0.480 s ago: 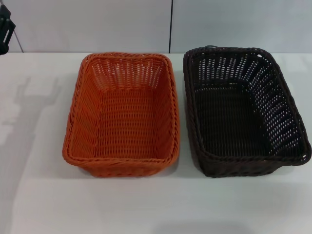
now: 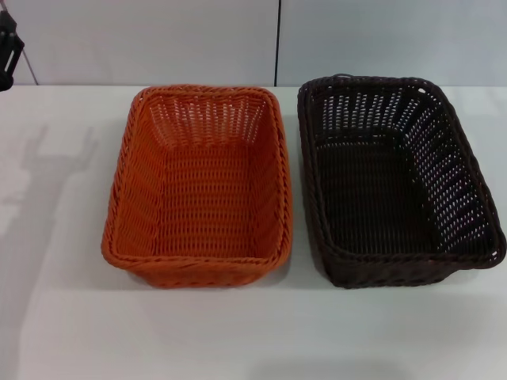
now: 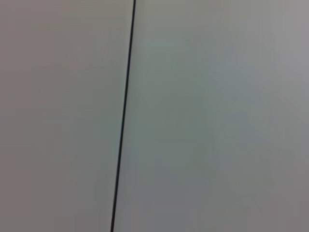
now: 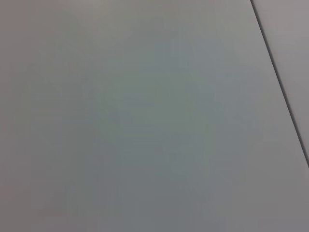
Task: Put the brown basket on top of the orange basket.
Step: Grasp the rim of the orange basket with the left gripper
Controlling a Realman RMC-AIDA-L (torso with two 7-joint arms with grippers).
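The orange basket [image 2: 202, 186] stands upright and empty on the white table, left of centre in the head view. The brown basket [image 2: 396, 178] stands upright and empty right beside it on the right, their long sides almost touching. A black part of my left gripper [image 2: 8, 51] shows at the far left edge, raised and well away from both baskets. My right gripper is out of view. Both wrist views show only a pale wall with a dark seam [image 3: 123, 116], and no basket.
The white table [image 2: 253, 332] has bare surface in front of the baskets and to the left of the orange one. A pale wall with a vertical seam [image 2: 277, 39] stands behind. The brown basket reaches the right edge of the view.
The black part of my left gripper at the far left edge has not moved. The baskets have not moved.
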